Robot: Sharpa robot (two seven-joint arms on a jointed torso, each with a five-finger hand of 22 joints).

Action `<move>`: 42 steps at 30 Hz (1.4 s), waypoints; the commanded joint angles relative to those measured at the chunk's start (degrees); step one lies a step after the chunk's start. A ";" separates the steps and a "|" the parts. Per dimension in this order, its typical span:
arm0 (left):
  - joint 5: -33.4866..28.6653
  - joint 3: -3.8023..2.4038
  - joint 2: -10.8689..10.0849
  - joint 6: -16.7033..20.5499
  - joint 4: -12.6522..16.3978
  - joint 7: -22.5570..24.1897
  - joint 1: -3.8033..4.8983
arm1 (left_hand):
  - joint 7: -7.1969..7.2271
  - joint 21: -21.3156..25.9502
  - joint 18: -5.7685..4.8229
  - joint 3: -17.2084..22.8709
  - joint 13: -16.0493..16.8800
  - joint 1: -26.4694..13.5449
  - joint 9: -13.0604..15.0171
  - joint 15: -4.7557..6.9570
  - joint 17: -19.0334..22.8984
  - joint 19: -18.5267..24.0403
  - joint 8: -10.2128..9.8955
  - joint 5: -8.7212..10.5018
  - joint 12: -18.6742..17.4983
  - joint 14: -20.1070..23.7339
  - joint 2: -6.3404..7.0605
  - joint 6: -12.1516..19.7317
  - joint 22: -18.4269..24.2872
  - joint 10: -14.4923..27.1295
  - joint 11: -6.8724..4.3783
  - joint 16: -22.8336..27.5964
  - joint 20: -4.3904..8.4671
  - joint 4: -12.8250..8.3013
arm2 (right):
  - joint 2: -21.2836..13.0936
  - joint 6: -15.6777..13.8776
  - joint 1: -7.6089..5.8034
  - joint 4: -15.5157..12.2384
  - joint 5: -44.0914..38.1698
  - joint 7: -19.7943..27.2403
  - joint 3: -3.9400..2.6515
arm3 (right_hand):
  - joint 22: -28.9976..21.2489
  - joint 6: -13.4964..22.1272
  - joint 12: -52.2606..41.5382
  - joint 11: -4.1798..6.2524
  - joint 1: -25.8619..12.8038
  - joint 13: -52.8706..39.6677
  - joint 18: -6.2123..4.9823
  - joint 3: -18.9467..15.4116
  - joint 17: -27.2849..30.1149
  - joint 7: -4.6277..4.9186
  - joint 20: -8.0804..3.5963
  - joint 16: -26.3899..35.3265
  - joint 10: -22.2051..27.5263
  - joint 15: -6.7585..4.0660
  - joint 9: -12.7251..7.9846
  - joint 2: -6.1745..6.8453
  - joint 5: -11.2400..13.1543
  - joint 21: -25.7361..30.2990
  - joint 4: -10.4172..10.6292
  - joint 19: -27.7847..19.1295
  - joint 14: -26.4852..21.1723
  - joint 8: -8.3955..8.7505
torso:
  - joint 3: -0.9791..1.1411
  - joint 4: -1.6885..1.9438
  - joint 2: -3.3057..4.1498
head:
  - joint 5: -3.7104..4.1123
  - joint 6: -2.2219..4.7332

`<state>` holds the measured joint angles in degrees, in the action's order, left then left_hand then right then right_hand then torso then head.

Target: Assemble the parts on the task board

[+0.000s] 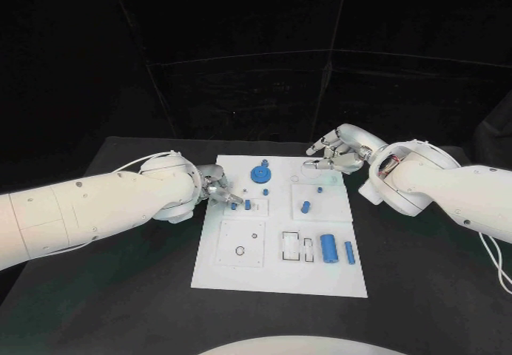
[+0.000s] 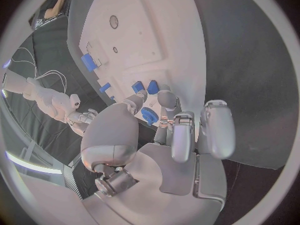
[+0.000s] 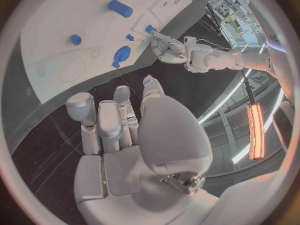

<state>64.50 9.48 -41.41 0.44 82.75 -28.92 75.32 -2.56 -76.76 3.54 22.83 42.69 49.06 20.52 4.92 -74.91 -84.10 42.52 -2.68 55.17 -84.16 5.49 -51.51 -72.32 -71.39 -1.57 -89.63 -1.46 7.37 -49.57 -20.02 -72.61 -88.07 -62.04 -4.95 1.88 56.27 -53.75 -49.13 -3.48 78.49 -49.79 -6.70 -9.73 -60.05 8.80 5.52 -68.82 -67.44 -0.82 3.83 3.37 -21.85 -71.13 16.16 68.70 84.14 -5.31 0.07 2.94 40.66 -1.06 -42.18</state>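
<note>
On the black table (image 1: 128, 296) lies the white task board (image 1: 280, 274), long side running away from the robot. Left arm (image 1: 86, 211) reaches in to the board's left edge, where the left hand (image 1: 210, 188) has its fingertips (image 2: 167, 99) down among small blue pegs (image 2: 139, 87); whether it pinches one cannot be told. Right arm (image 1: 448, 185) comes in at the far right corner, and the right hand (image 1: 339, 151) hovers just off the board's far edge, fingers loosely apart and grasping nothing. Blue parts sit on the board: a round gear (image 1: 260, 174) near the far end, a cylinder (image 1: 331, 248) and a slim bar (image 1: 349, 253) at the near right, a short peg (image 1: 305, 206) mid-board
</note>
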 commanded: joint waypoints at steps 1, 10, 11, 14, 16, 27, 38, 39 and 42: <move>-6.78 -0.06 -0.70 5.24 0.31 0.68 0.05 | -0.79 0.75 0.34 -1.49 -4.09 -0.12 -0.64 -0.29 -15.09 -0.20 -1.37 -0.19 -3.54 -5.84 -0.41 2.20 0.53 2.90 0.67 -0.37 0.09 0.96 | -0.03 -0.61 -0.09 -0.07 -0.14 0.35 -0.03 | -0.12 0.28 0.34 -0.08 -0.06 0.11 -0.33 -0.27 0.13 -0.21 0.07 0.41 0.38 0.04 0.06 -0.67 -0.41 0.33 -0.01 -0.46 -0.17 -0.22 | 0.02 -0.04 0.02 | 0.14 0.15; -15.34 -0.08 -2.06 11.33 0.72 7.22 0.09 | -3.18 7.41 1.89 -4.34 -7.64 4.48 -2.76 -2.13 -11.20 2.70 -4.55 -0.17 -7.30 -4.72 -0.88 6.23 8.21 8.05 2.77 2.19 -1.54 1.17 | -0.09 -0.71 -0.09 -0.04 -0.14 0.29 -0.03 | -0.17 0.29 0.35 -0.09 -0.03 0.12 -0.34 -0.28 0.17 -0.20 0.07 0.46 0.41 0.04 0.06 -0.70 -0.48 0.38 -0.01 -0.49 -0.18 -0.22 | 0.02 0.02 0.02 | 0.29 0.20; -16.24 -0.08 -2.08 11.80 0.69 8.68 0.09 | -3.37 9.53 2.37 -4.52 -7.96 5.14 -3.00 -2.32 -9.82 3.67 -4.86 -0.27 -7.80 -4.29 -0.86 6.63 10.60 8.89 3.07 3.17 -1.73 1.00 | -0.09 -0.71 -0.09 -0.04 -0.14 0.28 -0.03 | -0.20 0.30 0.35 -0.09 -0.01 0.13 -0.34 -0.30 0.20 -0.20 0.07 0.50 0.43 0.04 0.06 -0.73 -0.55 0.41 0.00 -0.51 -0.18 -0.22 | 0.01 0.03 0.02 | 0.30 0.20; -18.69 -0.08 -1.89 13.51 0.44 14.47 0.11 | -4.66 19.86 4.39 -4.92 -9.46 8.57 -4.21 -3.24 -2.30 8.53 -6.19 -0.20 -9.83 -1.39 -1.08 8.30 21.67 12.83 4.34 9.04 -2.75 -0.08 | -0.10 -0.75 -0.09 -0.04 -0.14 0.28 -0.03 | -0.20 0.30 0.35 -0.09 -0.01 0.13 -0.34 -0.30 0.20 -0.20 0.07 0.50 0.43 0.04 0.06 -0.73 -0.55 0.41 0.00 -0.51 -0.18 -0.22 | 0.04 0.01 0.02 | 0.36 0.30; -18.53 -0.07 -1.36 14.79 0.03 17.94 0.13 | -5.45 30.16 6.33 -4.87 -10.94 11.99 -5.09 -4.06 5.58 13.56 -7.12 -0.36 -11.99 2.35 -0.25 9.35 32.45 16.57 5.09 15.63 -3.35 -2.03 | -0.11 -0.81 -0.09 -0.04 -0.14 0.24 -0.03 | -0.20 0.30 0.35 -0.09 -0.01 0.13 -0.34 -0.30 0.20 -0.20 0.07 0.50 0.43 0.04 0.06 -0.73 -0.55 0.41 0.00 -0.51 -0.18 -0.22 | 0.02 0.02 0.04 | 0.47 0.44; 3.62 -0.08 3.71 16.09 -4.05 27.16 0.15 | -6.31 37.04 6.95 1.56 -23.99 25.88 -11.85 -5.34 17.40 14.99 -15.50 -0.39 -24.83 8.41 2.66 5.94 37.65 21.13 6.85 25.06 -4.80 -10.08 | 0.00 -1.40 -0.09 -0.04 -0.14 -0.35 -0.03 | -0.25 0.31 0.24 -0.06 0.42 0.16 -0.34 -0.22 0.16 -0.22 0.08 0.60 0.45 0.03 0.07 -1.27 -0.88 0.54 -0.07 -0.47 -0.13 -0.29 | 0.01 -0.16 0.13 | 1.11 0.96; 15.68 0.59 8.41 10.80 -7.78 27.53 0.16 | -5.57 27.32 5.26 0.27 -31.53 25.61 -15.61 -5.22 10.24 8.24 -21.97 -0.23 -30.36 2.68 4.06 1.58 27.78 18.85 6.63 16.76 -4.53 -10.56 | 0.27 -1.37 -0.09 -0.02 -0.14 -0.40 -0.03 | -0.20 0.30 0.15 -0.05 0.56 0.11 -0.33 -0.21 0.07 -0.23 0.07 0.55 0.41 0.02 0.07 -1.36 -0.92 0.53 -0.11 -0.42 -0.10 -0.31 | -0.04 0.03 0.10 | 1.41 1.05; 16.31 0.82 9.05 10.21 -8.45 27.32 0.15 | -5.47 25.10 4.87 -0.09 -32.12 25.61 -15.90 -5.13 9.07 7.13 -22.52 -0.24 -30.61 1.91 4.00 1.15 25.50 18.59 6.56 15.54 -4.44 -10.49 | 0.32 -1.36 -0.09 -0.01 -0.14 -0.39 -0.03 | -0.20 0.30 0.15 -0.05 0.56 0.11 -0.33 -0.21 0.07 -0.23 0.07 0.55 0.41 0.02 0.07 -1.36 -0.92 0.53 -0.11 -0.42 -0.10 -0.31 | -0.05 -0.01 0.11 | 1.40 1.00; 17.06 1.24 10.28 9.70 -9.86 27.05 0.09 | -5.43 22.38 4.39 -0.60 -32.99 25.64 -16.29 -5.06 7.45 5.87 -23.40 -0.25 -31.00 0.94 3.81 0.64 22.64 18.32 6.52 13.92 -4.34 -10.33 | 0.41 -1.37 -0.09 0.00 -0.14 -0.37 -0.03 | -0.20 0.30 0.15 -0.05 0.56 0.11 -0.33 -0.21 0.07 -0.23 0.07 0.55 0.41 0.02 0.07 -1.36 -0.92 0.53 -0.11 -0.42 -0.10 -0.31 | -0.05 -0.04 0.11 | 1.40 0.97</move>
<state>77.09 10.71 -31.48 12.65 73.40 -2.77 75.38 -8.03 -53.75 8.83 22.57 9.89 74.79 4.33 -0.13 -67.07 -77.92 19.29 -2.68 24.50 -82.87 9.36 -50.41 -49.00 -52.66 4.83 -75.33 -5.84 -3.01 -49.20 -20.71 -72.61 -88.02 -62.04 -5.35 1.88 56.07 -53.75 -49.13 -3.48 78.86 -49.68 -6.68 -9.73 -59.90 8.80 5.52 -68.55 -67.45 -0.82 3.83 2.53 -22.40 -70.92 16.16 68.71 84.14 -5.31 0.05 2.88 40.79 0.32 -41.15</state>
